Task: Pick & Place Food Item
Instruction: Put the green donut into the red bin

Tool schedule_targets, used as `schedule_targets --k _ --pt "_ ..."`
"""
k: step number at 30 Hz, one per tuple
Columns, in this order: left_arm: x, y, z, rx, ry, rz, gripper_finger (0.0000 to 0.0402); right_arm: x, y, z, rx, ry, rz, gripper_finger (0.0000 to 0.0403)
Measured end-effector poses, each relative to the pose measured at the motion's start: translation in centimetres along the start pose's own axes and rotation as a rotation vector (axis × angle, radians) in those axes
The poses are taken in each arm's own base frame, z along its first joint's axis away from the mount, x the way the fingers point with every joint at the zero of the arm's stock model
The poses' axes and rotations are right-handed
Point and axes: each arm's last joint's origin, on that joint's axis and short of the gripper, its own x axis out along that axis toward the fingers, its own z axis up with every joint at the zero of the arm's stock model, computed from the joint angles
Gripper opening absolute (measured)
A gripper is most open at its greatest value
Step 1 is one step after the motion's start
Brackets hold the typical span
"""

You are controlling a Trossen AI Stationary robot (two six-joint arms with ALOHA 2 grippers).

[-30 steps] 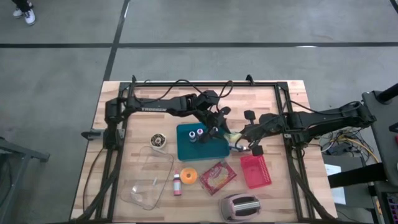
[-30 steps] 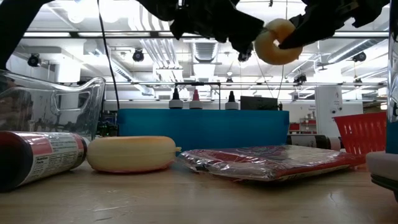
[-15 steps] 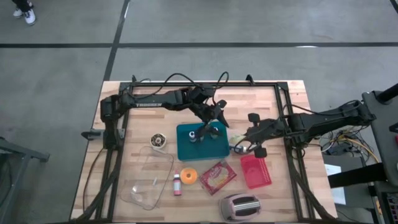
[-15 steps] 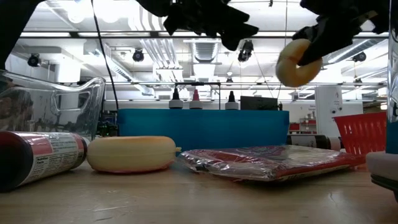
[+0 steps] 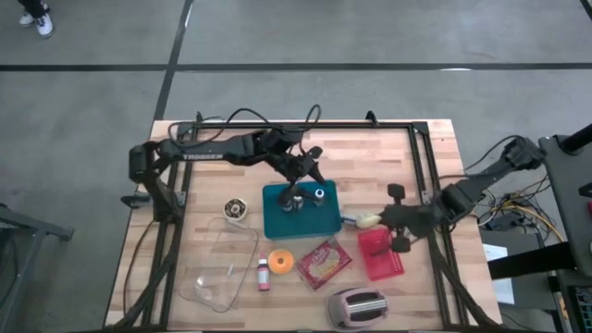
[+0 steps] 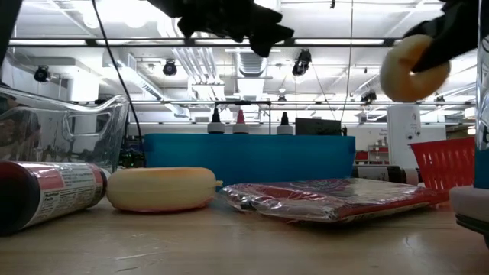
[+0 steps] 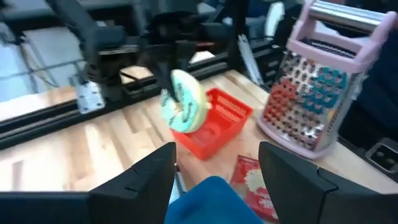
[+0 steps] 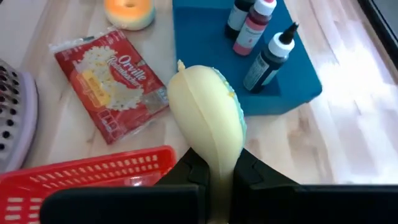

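The food item is a pale yellow doughnut (image 5: 368, 220) with teal icing, and my right gripper (image 5: 381, 220) is shut on it. It hangs in the air between the blue tray (image 5: 319, 219) and the red basket (image 5: 380, 255). The low view shows the doughnut (image 6: 412, 69) high at the right. The left wrist view shows the doughnut (image 7: 183, 102) above the basket (image 7: 214, 121). My left gripper (image 5: 310, 176) stands open above the tray's far edge, over the small bottles (image 5: 294, 199), with nothing between its fingers (image 7: 149, 177). My right gripper pinches the doughnut's ring at one side (image 8: 217, 146) between its two fingers (image 8: 191, 169). The fingers slant down from the table's right side. The doughnut stands on edge beyond the fingertips, lifted clear of the table.
A popcorn packet (image 5: 324, 262), an orange-yellow round piece (image 5: 282, 262), a small pink bottle (image 5: 264, 273) and a glass dish (image 5: 222, 264) lie near the front. A pink grater (image 5: 356, 308) stands at the front edge. A small round tin (image 5: 237, 211) sits left of the tray.
My right gripper has carried the doughnut from beside my left gripper over the tray's right end toward the table's right and near edges, up to the red basket, turning as it went. My left gripper has drawn back toward the far edge.
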Motion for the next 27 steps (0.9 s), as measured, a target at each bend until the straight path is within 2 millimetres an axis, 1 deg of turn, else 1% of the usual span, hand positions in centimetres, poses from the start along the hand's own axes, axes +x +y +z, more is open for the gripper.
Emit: schedule_targets --k 3,7,12,17,22,27 --pt "-0.7 -0.9 -1.0 -0.01 -0.012 0.057 0.0234 0.1 0.9 -1.1 0.022 0.022 0.005 0.0011" --pt "-2.4 -2.5 -1.5 0.004 -0.077 0.112 0.0234 0.1 1.6 -1.9 0.061 0.068 0.01 0.0011" --pt "-4.8 -4.8 -1.8 0.012 -0.157 0.182 0.0234 0.1 2.2 -2.2 0.107 0.123 0.069 0.0011" --pt "-7.0 -6.8 -2.2 0.022 -0.227 0.282 0.0234 0.9 2.9 -2.6 0.133 0.215 0.116 0.0011" --pt "-8.4 -8.3 -2.9 0.027 -0.26 0.328 0.0234 1.7 3.5 -3.1 0.145 0.305 0.143 0.0011" --pt "-9.0 -9.0 -3.4 0.007 -0.269 0.331 0.0234 2.3 4.1 -3.4 0.183 0.386 0.169 0.0011"
